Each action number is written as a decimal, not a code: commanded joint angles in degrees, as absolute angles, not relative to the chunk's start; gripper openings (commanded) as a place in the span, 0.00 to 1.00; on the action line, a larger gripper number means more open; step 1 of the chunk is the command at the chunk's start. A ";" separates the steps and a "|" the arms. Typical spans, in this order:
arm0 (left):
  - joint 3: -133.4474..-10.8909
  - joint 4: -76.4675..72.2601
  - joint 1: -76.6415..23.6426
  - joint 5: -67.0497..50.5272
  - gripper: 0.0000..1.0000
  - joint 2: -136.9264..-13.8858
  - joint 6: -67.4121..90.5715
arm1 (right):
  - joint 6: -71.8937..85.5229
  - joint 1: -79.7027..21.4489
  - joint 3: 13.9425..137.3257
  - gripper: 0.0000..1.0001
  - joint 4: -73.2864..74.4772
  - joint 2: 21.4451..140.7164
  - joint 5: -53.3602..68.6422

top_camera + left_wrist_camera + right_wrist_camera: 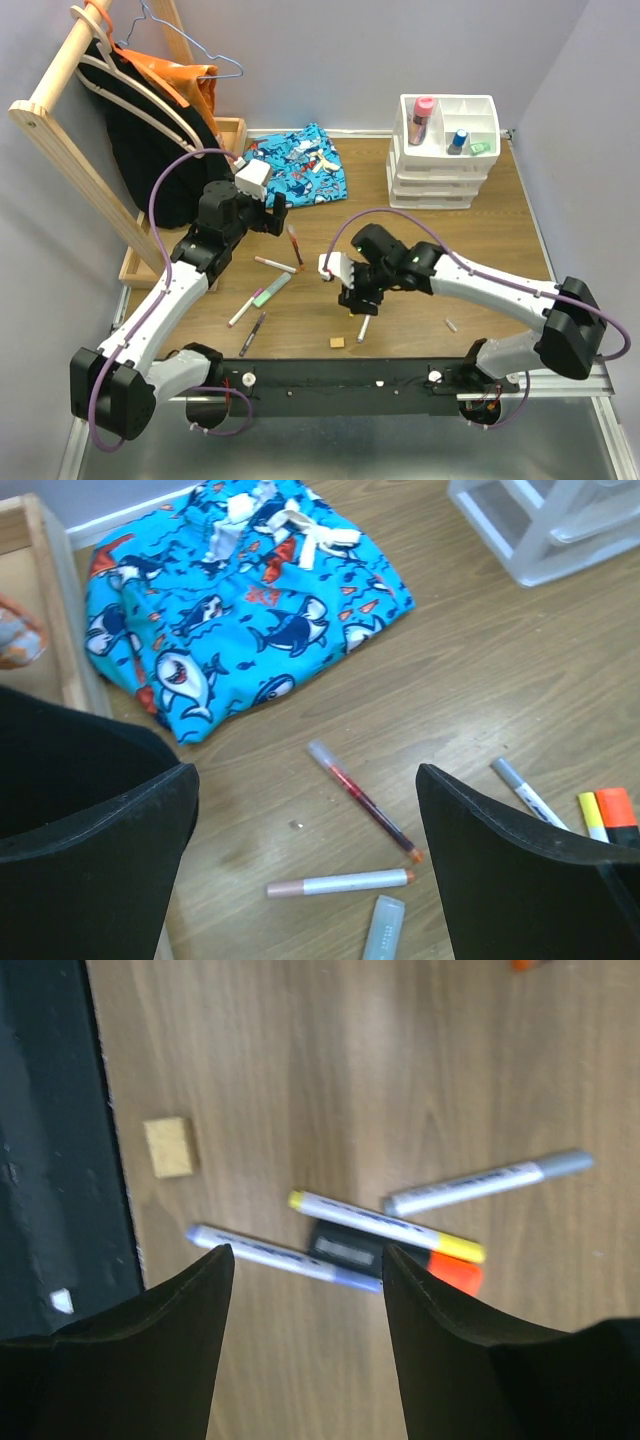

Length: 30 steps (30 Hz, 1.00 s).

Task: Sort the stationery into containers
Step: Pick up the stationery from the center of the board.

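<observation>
The white drawer organiser (445,165) stands at the back right; a pink glitter tube (421,118) and a small jar (458,140) sit in its top compartments. My left gripper (275,215) (307,780) hangs open and empty above a red pen (365,802), a silver pen (340,883) and a pale highlighter (383,927). My right gripper (358,300) (307,1255) is open, holding nothing, just above a blue-capped marker (280,1256), a yellow-capped marker (385,1225), a black and orange highlighter (400,1258) and a grey marker (487,1182). A tan eraser cube (338,342) (169,1146) lies near the front.
A blue shark-print cloth (300,170) (240,610) lies at the back centre. A wooden rack with hanging clothes (150,120) and a wooden tray (232,130) fill the left. More pens (252,320) lie left of centre. The black base rail (340,375) runs along the near edge.
</observation>
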<state>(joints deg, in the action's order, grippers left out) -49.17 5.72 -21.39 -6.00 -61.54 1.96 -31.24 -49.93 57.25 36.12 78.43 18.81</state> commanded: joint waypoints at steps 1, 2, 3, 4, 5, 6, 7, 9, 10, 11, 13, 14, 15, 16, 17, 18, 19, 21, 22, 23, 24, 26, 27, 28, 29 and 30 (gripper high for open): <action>-47.65 4.67 -20.40 0.97 0.99 -58.10 2.11 | -19.52 -56.33 54.76 0.68 27.95 80.42 12.57; -47.11 4.48 -20.13 0.97 0.99 -56.70 2.46 | -18.90 -58.77 54.67 0.67 27.34 80.68 12.48; -46.59 4.22 -19.78 1.05 0.99 -55.99 2.81 | -18.37 -59.84 54.58 0.67 26.99 80.77 12.31; -45.71 4.31 -19.08 1.14 0.99 -55.38 3.60 | -17.93 -60.55 54.15 0.67 26.72 81.29 12.22; -45.36 4.31 -18.81 1.40 0.99 -54.15 3.86 | -17.67 -61.77 53.97 0.67 26.37 81.47 12.13; -45.00 4.31 -18.63 1.75 0.99 -53.62 4.04 | -17.41 -62.40 53.70 0.67 26.11 81.74 12.13; -44.30 4.48 -18.46 2.63 0.99 -53.09 4.48 | -16.79 -62.92 53.44 0.67 25.84 82.09 12.30; -43.77 4.83 -17.84 3.42 0.99 -51.69 5.18 | -16.00 -64.77 53.53 0.67 25.14 82.44 11.87; -43.60 5.10 -17.58 4.04 0.99 -51.42 5.45 | -15.47 -65.38 53.44 0.67 24.88 82.62 11.60; -43.51 5.27 -17.49 4.22 0.99 -50.72 5.62 | -15.38 -66.26 53.26 0.67 24.18 83.05 11.25; -43.33 5.62 -17.14 4.31 0.99 -50.01 5.71 | -15.47 -67.06 53.17 0.67 23.56 83.67 11.16; -43.33 5.80 -16.96 3.96 0.99 -49.57 5.63 | -15.47 -67.58 53.00 0.67 23.03 84.37 11.25; -43.42 5.89 -16.79 3.87 0.99 -49.40 5.71 | -15.73 -67.94 52.91 0.66 22.85 84.72 11.25; -43.50 6.32 -16.70 3.78 0.99 -49.22 5.63 | -16.34 -68.11 52.65 0.66 22.59 84.99 11.25; -43.59 6.50 -16.70 3.78 0.99 -48.87 5.71 | -16.70 -68.64 52.39 0.66 21.80 85.25 11.08; -43.59 6.50 -16.61 3.87 0.99 -48.69 5.71 | -16.87 -68.73 51.86 0.66 21.27 85.43 10.99; -43.51 6.42 -16.61 3.95 0.99 -48.60 5.71 | -17.22 -68.99 51.51 0.66 20.75 85.60 10.90; -43.33 5.98 -16.61 3.96 0.99 -48.34 5.89 | -17.14 -69.26 51.15 0.65 19.43 86.39 10.72; -43.24 5.98 -16.61 3.96 0.99 -48.51 5.98 | -17.31 -69.43 50.72 0.65 19.16 86.57 10.64; -43.24 5.89 -16.61 3.87 0.99 -48.78 6.15 | -17.40 -69.61 50.54 0.65 18.90 86.66 10.37; -43.33 5.98 -16.61 3.61 0.99 -48.87 6.24 | -17.58 -69.70 50.28 0.64 18.90 86.75 10.28; -43.50 6.33 -16.61 3.34 0.99 -49.22 6.77 | -17.84 -69.87 49.92 0.64 19.24 87.10 10.02; -43.59 6.33 -16.61 3.25 0.99 -49.31 6.94 | -17.67 -69.96 49.75 0.64 19.42 87.10 10.11; -43.68 6.42 -16.61 3.16 0.99 -49.48 7.20 | -17.67 -69.87 49.66 0.64 19.60 87.27 10.28; -43.68 6.42 -16.61 3.08 0.99 -49.57 7.29 | -17.75 -69.87 49.31 0.64 19.60 87.45 10.37; -43.68 6.33 -16.61 3.08 0.99 -49.57 7.38 | -17.75 -70.05 49.13 0.64 19.51 87.36 10.37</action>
<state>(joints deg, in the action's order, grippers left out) -43.57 6.15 -16.93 2.42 -49.39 5.93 -17.17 -69.30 50.43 20.95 86.50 11.38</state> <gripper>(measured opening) 0.988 0.644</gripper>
